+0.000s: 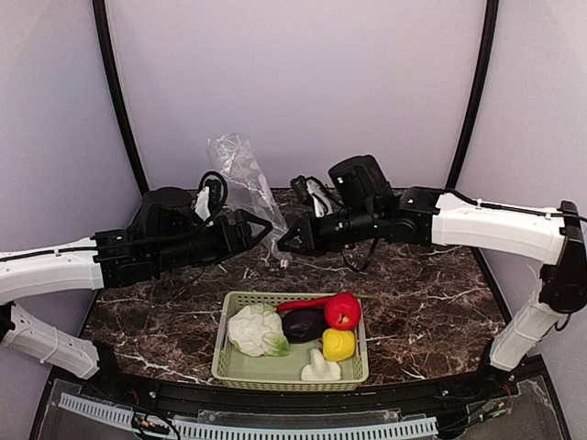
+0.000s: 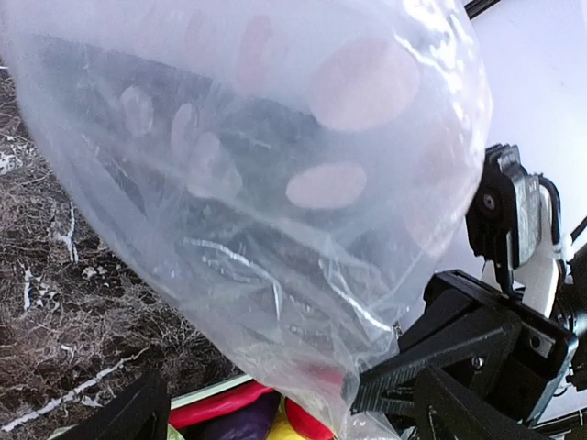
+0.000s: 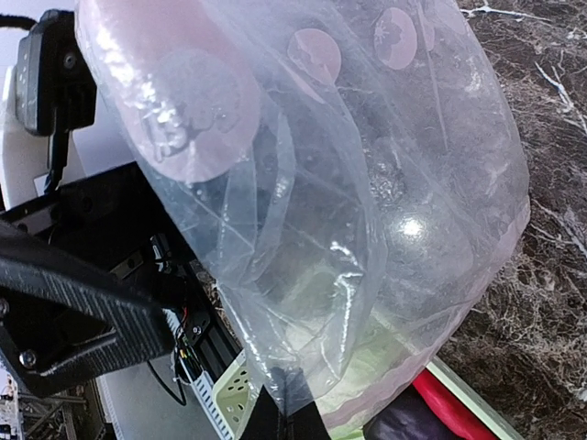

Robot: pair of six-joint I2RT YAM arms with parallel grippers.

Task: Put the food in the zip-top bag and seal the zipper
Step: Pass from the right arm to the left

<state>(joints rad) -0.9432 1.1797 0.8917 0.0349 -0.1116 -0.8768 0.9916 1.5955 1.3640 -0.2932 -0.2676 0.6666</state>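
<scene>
Over the middle of the bench [image 1: 422, 302], pinches the empty zip-top bag [image 1: 240, 174] in the right claw [image 1: 281, 245], spreads the left claw [image 1: 264, 229] wide beside it, leaves all the food [image 1: 303, 330] in the basket [image 1: 223, 353] by the near edge, filling and sealing not yet done.

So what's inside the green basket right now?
Visible in the basket: cauliflower, eggplant, red pepper, red chili, yellow pepper, mushroom. They cover much of its floor, so anything underneath can't be seen.
</scene>
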